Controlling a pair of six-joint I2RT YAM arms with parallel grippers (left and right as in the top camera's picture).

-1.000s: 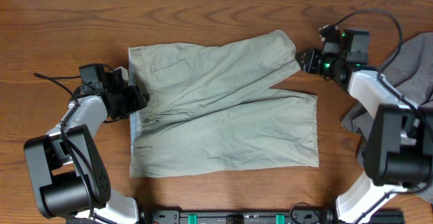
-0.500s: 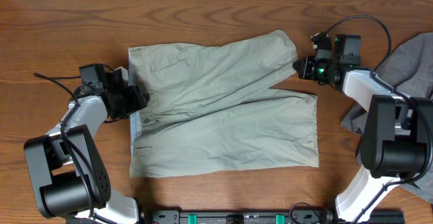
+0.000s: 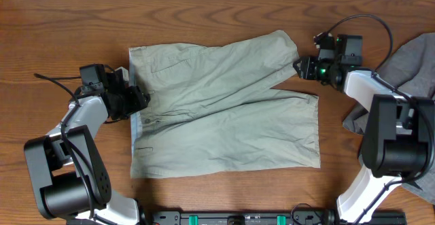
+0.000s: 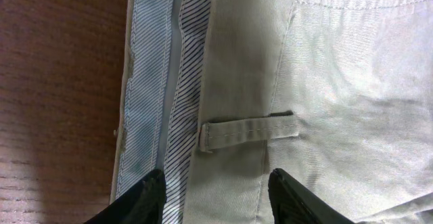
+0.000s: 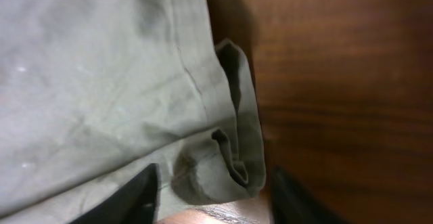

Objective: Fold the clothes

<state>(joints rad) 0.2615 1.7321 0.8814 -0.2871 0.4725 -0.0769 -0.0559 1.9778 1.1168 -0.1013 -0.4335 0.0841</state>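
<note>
In the right wrist view, the right claw (image 5: 216, 197) stands with its two fingers apart. The rolled hem corner (image 5: 233, 153) of the shorts lies between and just above them, in the lower middle of the frame. The cloth is not pinched; it rests on the desk (image 5: 338, 82), and bare wood fills the right side of the frame.

In the left wrist view, the left claw (image 4: 216, 193) is also half wide. Its fingers stand on either side of the waistband (image 4: 169, 82), whose striped lining runs up the frame, with a belt loop (image 4: 247, 130) just above the gap. Here too nothing is gripped.

From overhead, the shorts (image 3: 217, 109) lie flat in the middle of the frame. Their long axis runs left to right, with the waistband at the left and the two legs toward the right, the upper leg tilting a little upward. The right claw is at the end of that upper leg and is the arm nearer to it, so I judge that the next move is to close on the hem and pull it toward the lower leg.

Further off, at the right edge of the frame, a grey garment (image 3: 418, 58) lies crumpled, well apart from the shorts.

Compared with one second ago, the right claw has come down over the hem. The left arm and the shorts have not moved.
</note>
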